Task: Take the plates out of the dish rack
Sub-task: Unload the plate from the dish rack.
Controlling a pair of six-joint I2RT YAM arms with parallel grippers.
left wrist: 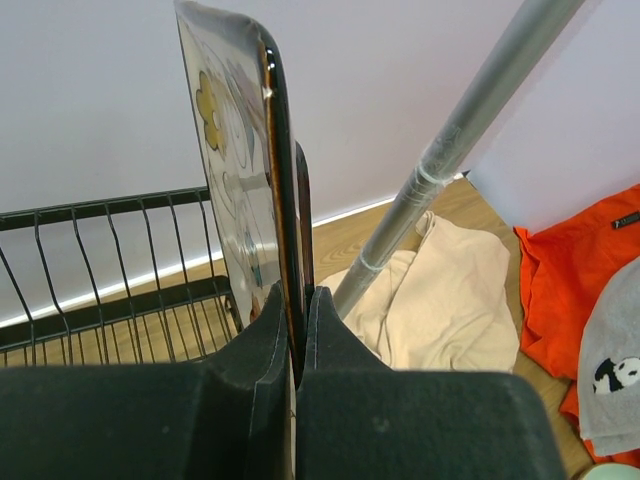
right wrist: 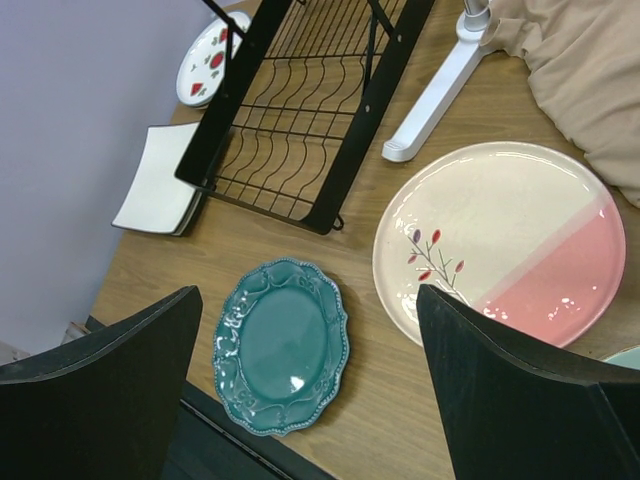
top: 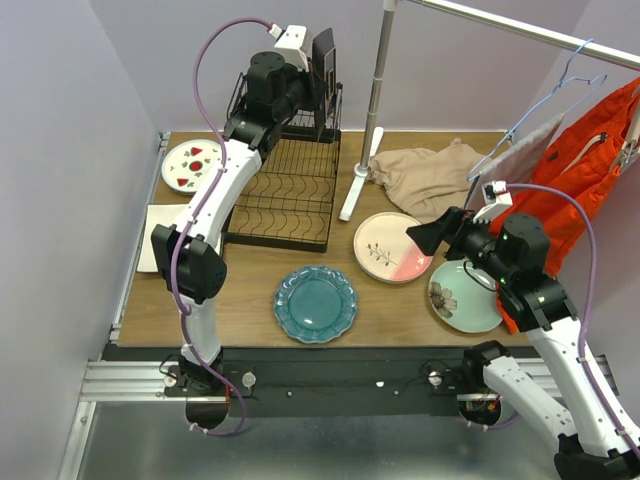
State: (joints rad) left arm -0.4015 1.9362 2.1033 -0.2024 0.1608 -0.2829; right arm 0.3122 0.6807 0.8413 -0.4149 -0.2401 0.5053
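**A:** Your left claw (left wrist: 297,305) is clamped shut on one edge of the square floral plate with the dark rim (left wrist: 235,150), up at the back of the black wire dish rack (top: 285,195). Why grip it there?

**B:** The plate stands on edge over the upper basket, so only its thin rim is offered to you. Pinching that rim should, I'd judge, let you draw it straight out of the slots. A second dark edge sits just behind it, and you can't tell whether that is another plate.

**A:** And across the wooden surface (top: 240,300)?

**B:** At the far left lies the round white plate with red fruit (top: 191,164), with a plain white square dish (top: 160,238) nearer you. The rack's lower wavy tray shows no plates. In front of the rack lies the scalloped teal plate (top: 316,303), then the round cream-and-pink plate (top: 390,247) and the pale green floral plate (top: 462,296). All are flat, likely so that nothing rolls.

**A:** The right side?

**B:** Your right claw (top: 430,238) is spread wide and empty, hovering above the cream-and-pink plate. It is well apart from the rack, which I'd read as keeping the left arm's path free.
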